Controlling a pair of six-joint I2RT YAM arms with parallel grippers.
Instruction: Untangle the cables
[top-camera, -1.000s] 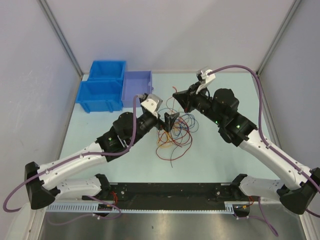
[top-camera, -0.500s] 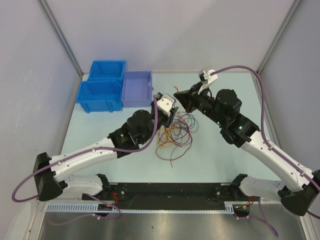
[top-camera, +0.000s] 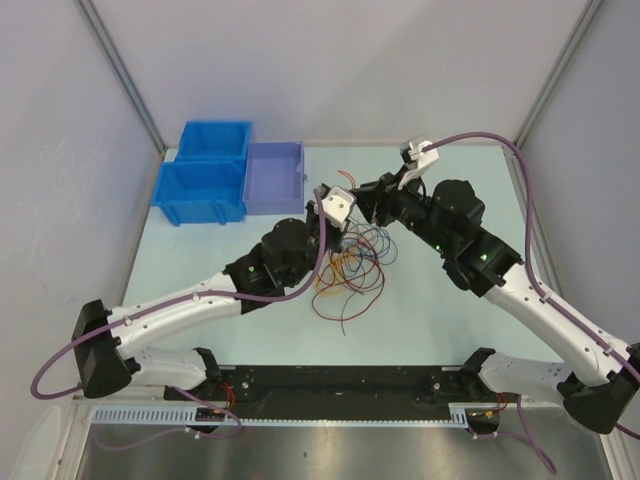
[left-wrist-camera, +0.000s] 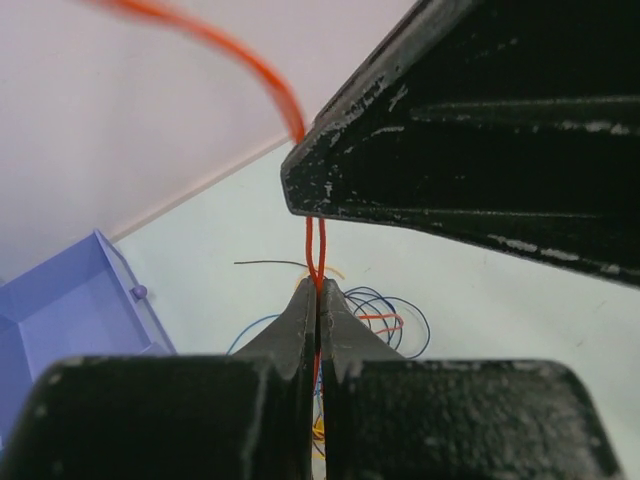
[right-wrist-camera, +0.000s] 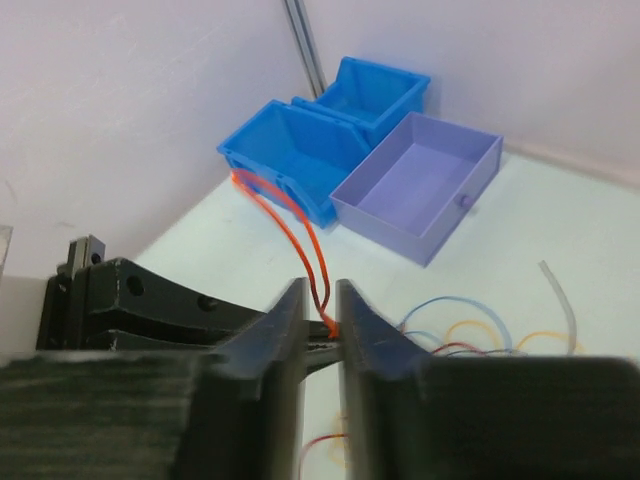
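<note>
**Left arm brought across to meet the right above the cables (top-camera: 350, 275).**
Within the last second I closed the left gripper (left-wrist-camera: 318, 290) beside the right gripper (right-wrist-camera: 320, 290). It is pinched on one orange cable (left-wrist-camera: 315, 245), raised above the heap. The right's jaws flank that strand, grip unclear. A single-strand pull looks ready. The purple tray (top-camera: 275, 170) and blue bins (top-camera: 200, 207) appear empty.

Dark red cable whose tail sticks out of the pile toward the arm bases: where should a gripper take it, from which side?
Take the dark red cable at that loose tail, coming down from above on the pile's near side. There it lies alone on the table, apart from the other cables, so the jaws would probably close on one strand only.
</note>
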